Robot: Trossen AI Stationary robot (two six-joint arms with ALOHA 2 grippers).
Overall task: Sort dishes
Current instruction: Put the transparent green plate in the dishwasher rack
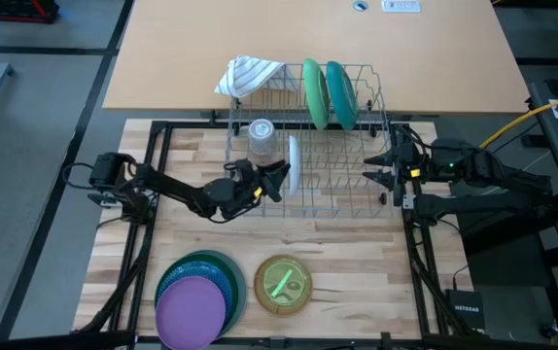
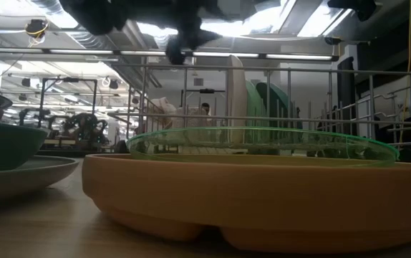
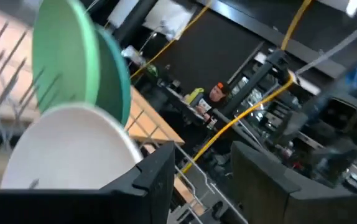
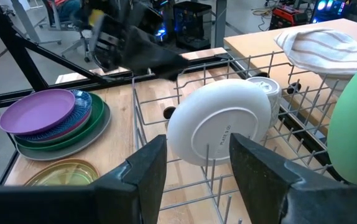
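Note:
A white plate stands on edge between the wires of the dish rack. A green plate and a teal plate stand upright farther back in the rack. My left gripper is open at the rack's left side, just left of the white plate, which lies outside its fingers. My right gripper is open over the rack's right side, facing the white plate. A purple-topped stack of plates and a tan plate carrying a clear green dish rest on the near table.
A striped white cloth hangs over the rack's far left corner, with a small clear glass standing in the rack below it. Black frame rails run along the table's sides. The stack and tan plate sit at the near left and middle.

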